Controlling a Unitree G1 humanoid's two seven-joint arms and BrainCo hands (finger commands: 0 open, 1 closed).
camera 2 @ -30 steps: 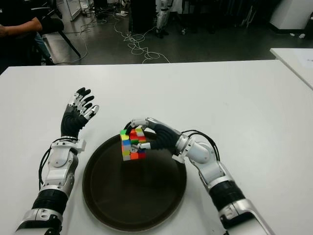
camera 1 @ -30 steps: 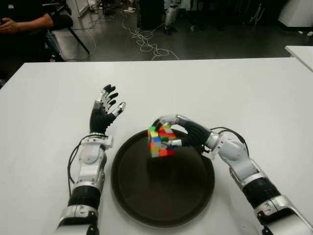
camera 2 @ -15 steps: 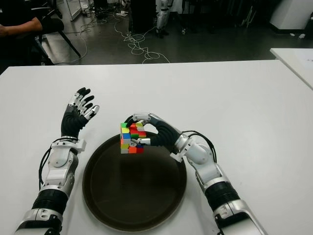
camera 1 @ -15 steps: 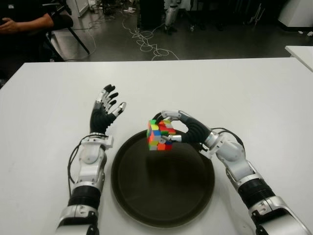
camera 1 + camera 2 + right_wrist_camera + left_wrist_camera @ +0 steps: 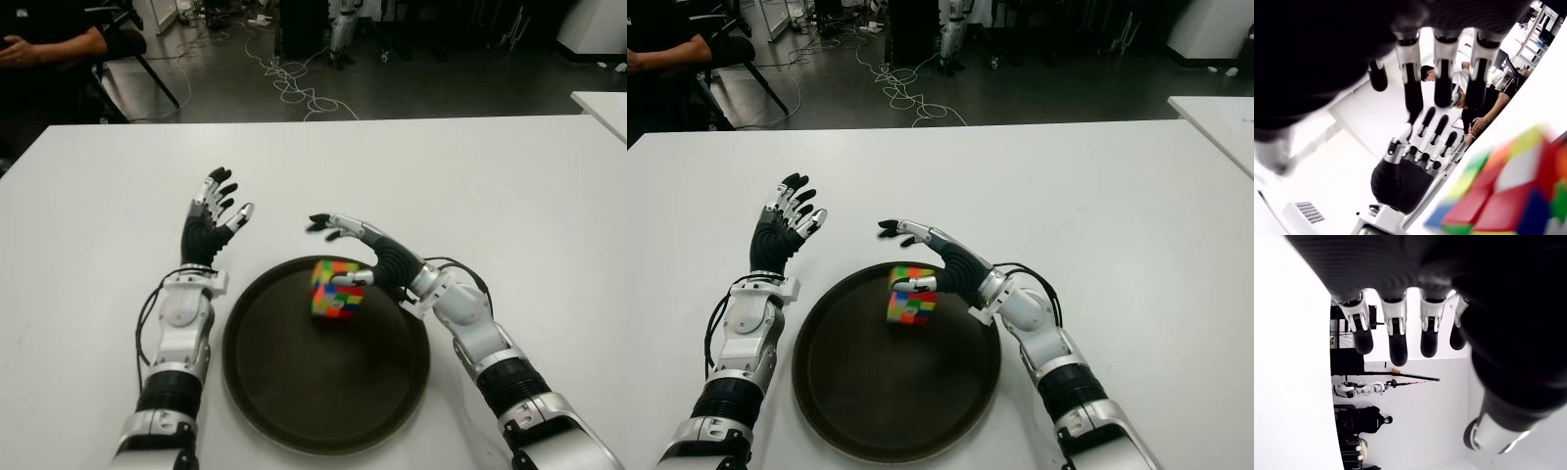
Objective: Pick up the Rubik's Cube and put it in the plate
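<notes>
The multicoloured Rubik's Cube (image 5: 334,290) is tilted over the far part of the dark round plate (image 5: 294,401), free of any fingers; whether it touches the plate I cannot tell. My right hand (image 5: 345,245) is just behind and right of the cube, its fingers (image 5: 323,223) spread wide and holding nothing. In the right wrist view the cube (image 5: 1508,196) shows blurred below the straightened fingers (image 5: 1410,78). My left hand (image 5: 214,217) shows to the left of the plate above the white table (image 5: 470,186), fingers spread upward.
A person's arm (image 5: 54,44) shows at the far left beyond the table's back edge. Cables (image 5: 294,88) lie on the dark floor behind. Another white table's corner (image 5: 602,103) is at the far right.
My right hand has opened and let go of the cube. The cube has dropped down and slightly right, tilting over the plate. The left hand has not moved.
</notes>
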